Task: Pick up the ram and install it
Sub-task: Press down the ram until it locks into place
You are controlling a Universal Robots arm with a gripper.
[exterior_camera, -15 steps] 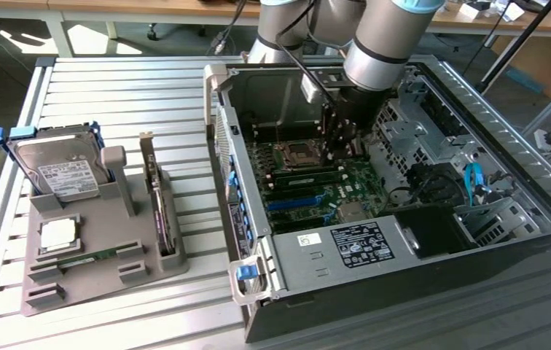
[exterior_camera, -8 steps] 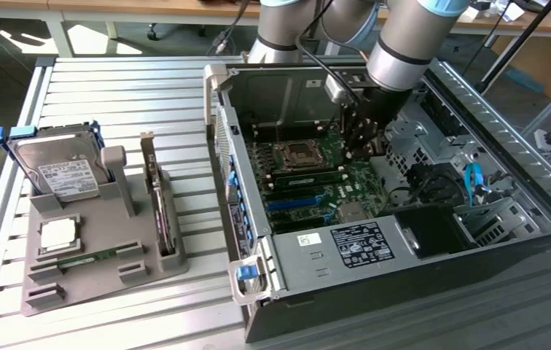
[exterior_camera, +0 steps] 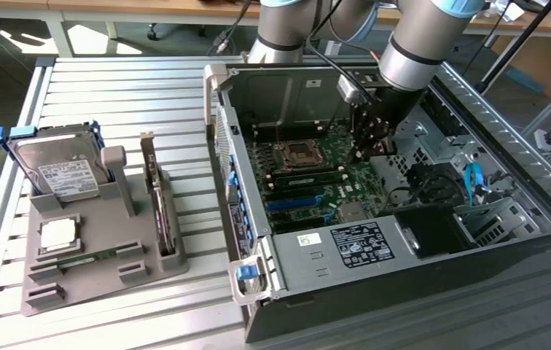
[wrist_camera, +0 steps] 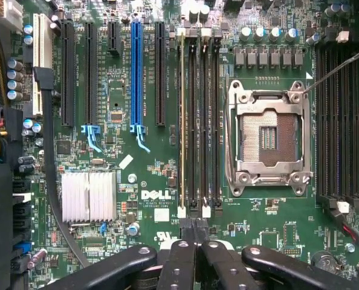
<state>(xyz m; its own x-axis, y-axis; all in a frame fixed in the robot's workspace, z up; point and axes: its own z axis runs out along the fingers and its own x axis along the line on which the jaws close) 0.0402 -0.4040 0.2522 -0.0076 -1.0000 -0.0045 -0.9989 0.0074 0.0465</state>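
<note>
The black 2-fingered gripper (wrist_camera: 194, 232) is closed just above the green motherboard (wrist_camera: 149, 157) printed "DELL", near 4 black memory slots (wrist_camera: 197, 121), holding nothing visible. The thin green ram (exterior_camera: 89, 257) lies flat in the grey tray (exterior_camera: 164, 268), outside the open grey case (exterior_camera: 509, 157).

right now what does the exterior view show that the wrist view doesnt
Exterior view alone: the ram lying in the grey tray beside the computer case, with a hard drive standing there. Wrist view alone: the white heatsink and the shut gripper close up. Both: the motherboard, its empty processor socket and blue slot.
</note>
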